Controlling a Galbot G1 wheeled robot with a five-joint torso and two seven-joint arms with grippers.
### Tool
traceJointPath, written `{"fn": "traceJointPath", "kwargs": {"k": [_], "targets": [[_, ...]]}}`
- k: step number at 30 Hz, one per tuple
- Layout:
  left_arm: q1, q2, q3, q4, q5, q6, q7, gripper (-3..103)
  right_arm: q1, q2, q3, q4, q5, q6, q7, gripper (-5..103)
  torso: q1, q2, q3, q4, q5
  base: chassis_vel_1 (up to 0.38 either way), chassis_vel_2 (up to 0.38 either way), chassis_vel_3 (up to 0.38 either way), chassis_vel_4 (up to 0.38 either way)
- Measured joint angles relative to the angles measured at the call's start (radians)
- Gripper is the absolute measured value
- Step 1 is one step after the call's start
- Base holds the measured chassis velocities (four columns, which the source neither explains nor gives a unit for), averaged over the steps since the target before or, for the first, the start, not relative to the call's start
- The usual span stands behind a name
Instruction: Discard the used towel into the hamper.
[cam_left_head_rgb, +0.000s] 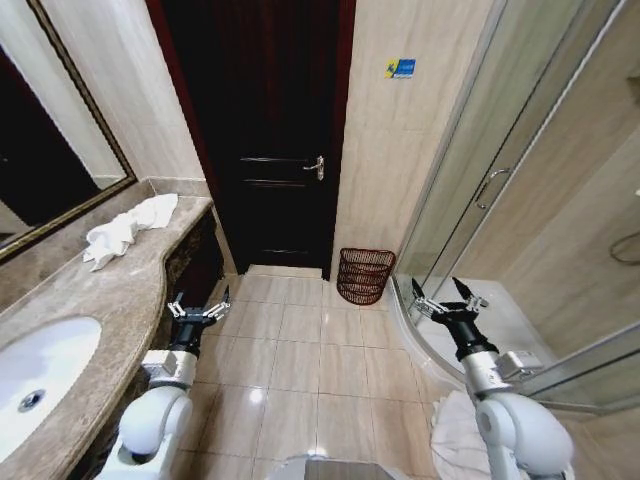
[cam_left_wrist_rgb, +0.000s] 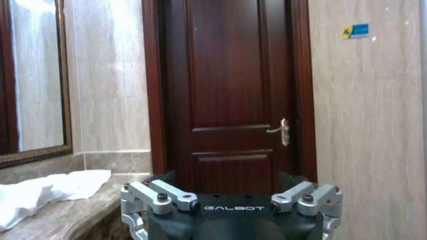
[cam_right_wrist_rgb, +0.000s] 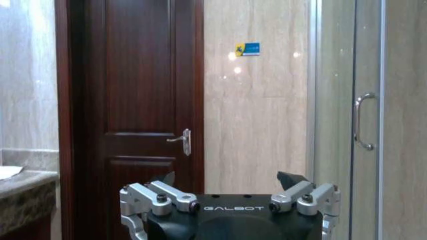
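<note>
A crumpled white towel (cam_left_head_rgb: 128, 230) lies on the marble counter (cam_left_head_rgb: 110, 300) at the left, near the back wall. It also appears in the left wrist view, the towel (cam_left_wrist_rgb: 47, 192) lying off to the side of the gripper. The hamper (cam_left_head_rgb: 363, 275), a small dark reddish-brown wire basket, stands on the floor beside the door, against the tiled wall. My left gripper (cam_left_head_rgb: 198, 305) hangs open and empty next to the counter's front edge, well short of the towel. My right gripper (cam_left_head_rgb: 449, 297) is open and empty too, by the shower's curved glass base, to the right of the hamper.
A dark wooden door (cam_left_head_rgb: 265, 130) is closed straight ahead. A white sink (cam_left_head_rgb: 40, 370) is set in the counter's near end, under a framed mirror (cam_left_head_rgb: 50, 150). A glass shower enclosure (cam_left_head_rgb: 490, 180) bounds the right side. Tiled floor (cam_left_head_rgb: 300, 340) lies between the arms.
</note>
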Motion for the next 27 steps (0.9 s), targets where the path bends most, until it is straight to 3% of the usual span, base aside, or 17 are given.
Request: {"fn": "traceJointPath", "kwargs": {"k": [9,27], "targets": [[0.023,-0.042,0.023,-0.027,0.041,-0.013,0.008,100,-0.048,0.018,0.021,0.001,0.006,0.048,-0.004,100,0.000,0.000,0.000,0.0002,0.0000,0.000,0.000,0.000,0.000],[0.019,-0.024,0.016,-0.017,0.050,-0.019,0.022,100,-0.003,0.011,0.017,-0.018,-0.023,0.042,0.003,100,0.000,0.000,0.000,0.0000,0.0000,0.000,0.000,0.000,0.000]]}}
